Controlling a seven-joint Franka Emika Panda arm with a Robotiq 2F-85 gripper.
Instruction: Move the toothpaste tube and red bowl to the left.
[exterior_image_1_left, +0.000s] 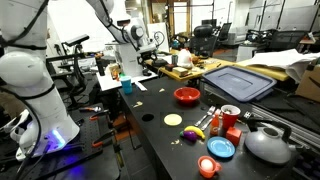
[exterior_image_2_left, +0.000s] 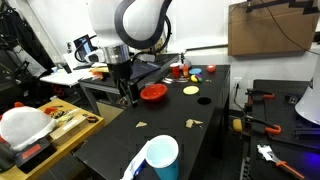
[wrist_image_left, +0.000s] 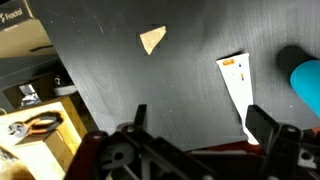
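Toothpaste tube (wrist_image_left: 234, 88) is partly hidden in your wrist view, its lower end behind a finger (wrist_image_left: 266, 126); your jaws are wide apart, holding nothing.

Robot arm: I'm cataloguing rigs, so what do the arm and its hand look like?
The arm is built of rounded, glossy white segments with a dark round cap at a joint. The hand is black, with two blocky dark fingers; in the wrist view reddish parts show at its base.
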